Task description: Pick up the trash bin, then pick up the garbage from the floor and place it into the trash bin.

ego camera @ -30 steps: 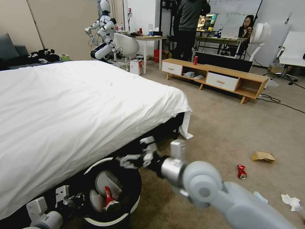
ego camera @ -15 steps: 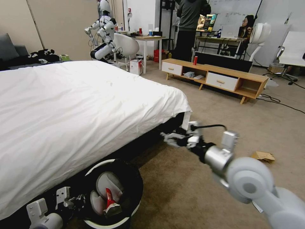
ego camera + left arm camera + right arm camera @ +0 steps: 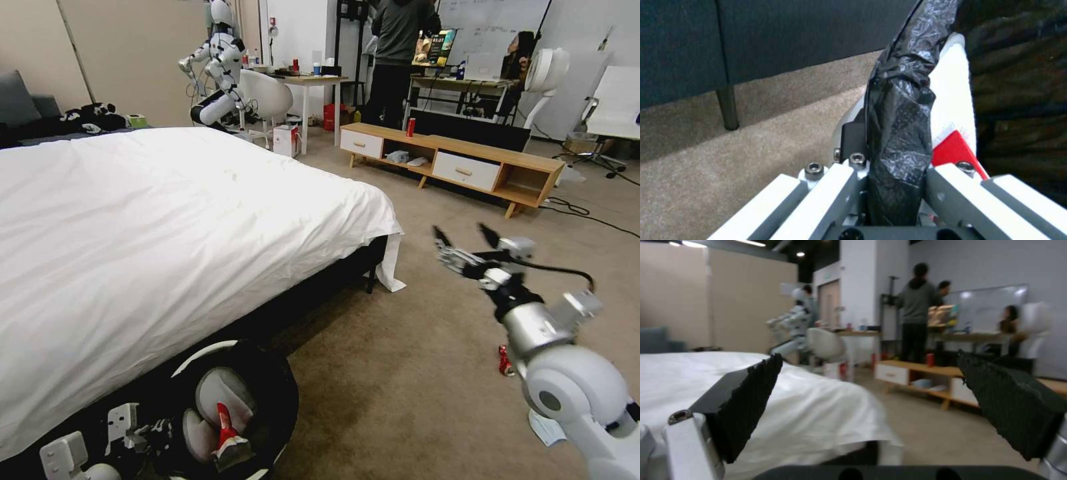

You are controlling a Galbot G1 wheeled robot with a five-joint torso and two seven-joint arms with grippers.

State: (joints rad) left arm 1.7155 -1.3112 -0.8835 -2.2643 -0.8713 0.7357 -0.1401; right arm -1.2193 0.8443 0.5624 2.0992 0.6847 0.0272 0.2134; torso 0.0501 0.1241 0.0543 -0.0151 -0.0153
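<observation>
Black-lined trash bin [image 3: 267, 393] rim pinched by left claw [image 3: 896, 186]; right claw [image 3: 467, 241] spread, empty.

Crinkly, glossy black plastic bag [image 3: 900, 110] folds over the smooth white plastic rim of the trash bin [image 3: 200, 350]. Left end effector [image 3: 896, 186] shows matt grey metal links with shiny screws. Right end effector [image 3: 871, 406] wears rough, ribbed black pads [image 3: 751, 400]. The bed [image 3: 167, 220] has soft white cloth, the floor [image 3: 413, 373] a matt brown carpet.
</observation>
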